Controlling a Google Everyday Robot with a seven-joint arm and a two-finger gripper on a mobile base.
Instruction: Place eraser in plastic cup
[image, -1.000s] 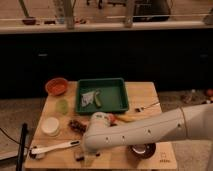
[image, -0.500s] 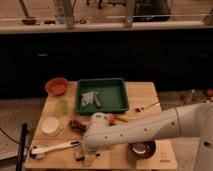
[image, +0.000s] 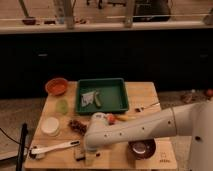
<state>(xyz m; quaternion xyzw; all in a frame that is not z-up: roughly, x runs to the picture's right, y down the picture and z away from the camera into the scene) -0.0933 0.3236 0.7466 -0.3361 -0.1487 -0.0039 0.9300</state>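
My gripper is low over the front left part of the wooden table, at the end of my white arm, which reaches in from the right. A small pale thing, probably the eraser, sits right at the gripper near the table's front edge. I cannot tell whether it is held. The pale green plastic cup stands upright at the left, between the orange bowl and the white round container, well behind the gripper.
A green tray at the back centre holds a blue-grey pad and a small green item. Also here: an orange bowl, a white round container, a white-handled utensil, a metal bowl, a carrot and a fork.
The arm has sunk very slightly towards the table's front. Nothing on the table has visibly moved.
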